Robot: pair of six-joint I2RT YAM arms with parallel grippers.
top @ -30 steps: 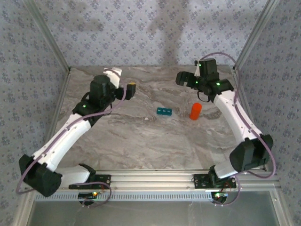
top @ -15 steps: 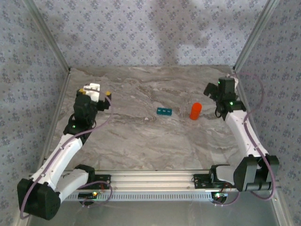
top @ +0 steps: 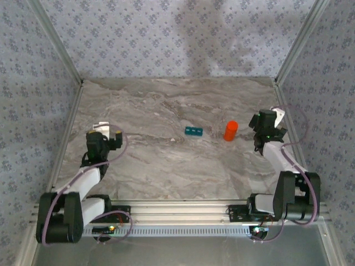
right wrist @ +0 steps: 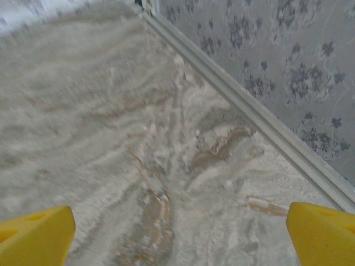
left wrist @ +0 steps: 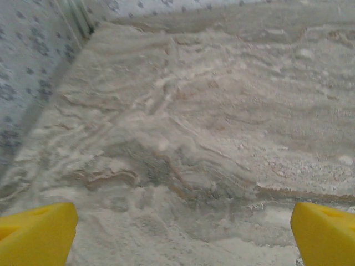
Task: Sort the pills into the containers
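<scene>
From above, both arms have drawn back over the last second: the left arm, which had been reaching up over the left middle of the table (top: 166,166), is now folded low against the left side, and the right arm has come away from the back of the table, right of centre, and folded down along the right side. The left gripper (top: 111,133) and right gripper (top: 272,117) both sit well apart from the work, and neither carries anything. The teal pill organiser (top: 193,131) lies flat near the centre of the table where it lay a second ago, with the orange bottle (top: 231,131) standing upright just to its right, apart from it; whether anything lies in the compartments is too small to tell. I judge this a retreat to a rest pose with no sorting in hand, so either arm would have to reach back toward the centre. In the left wrist view the 2 yellow fingers (left wrist: 39,233) stand spread wide over bare marble with nothing between them. In the right wrist view the fingers (right wrist: 33,235) are likewise spread wide and empty, pointing at the table edge beside the patterned wall (right wrist: 288,66)
</scene>
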